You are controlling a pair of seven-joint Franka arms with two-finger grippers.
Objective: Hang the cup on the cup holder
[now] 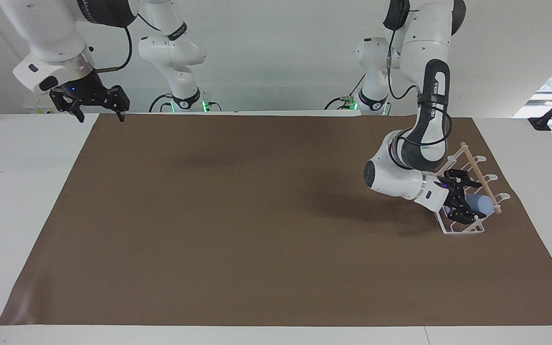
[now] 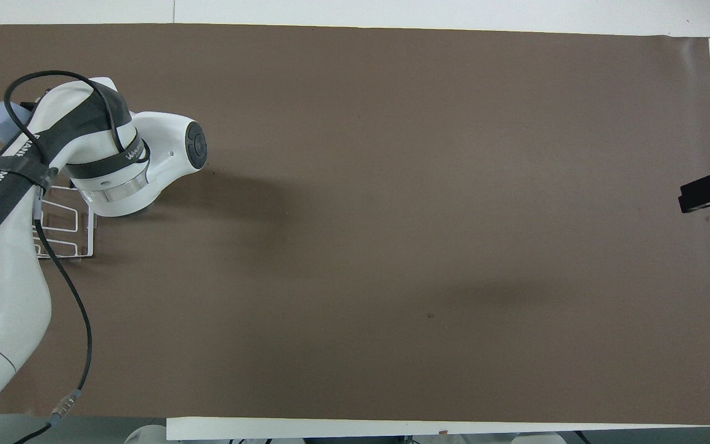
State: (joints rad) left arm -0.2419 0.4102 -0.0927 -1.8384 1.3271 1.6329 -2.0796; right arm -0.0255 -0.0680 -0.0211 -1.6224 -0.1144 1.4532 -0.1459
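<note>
The left hand (image 1: 463, 209), opening around the small light-blue plastic cup (image 1: 480, 205), left it tilted among the white wire cup holder's (image 1: 467, 229) prongs, where seeing it stay put before drawing away seemed wise; the right hand (image 1: 95, 103) waited, fingers spread.

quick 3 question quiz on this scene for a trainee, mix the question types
1. True or false: the cup stands upright on the brown mat.
2. Which gripper is at the cup holder? A) left gripper B) right gripper
3. Fill in: the waiting arm's gripper hangs over the mat's edge on the robot's ____.

Key:
1. False; it lies on its side at the holder, with the gripper around it.
2. A
3. right
</note>
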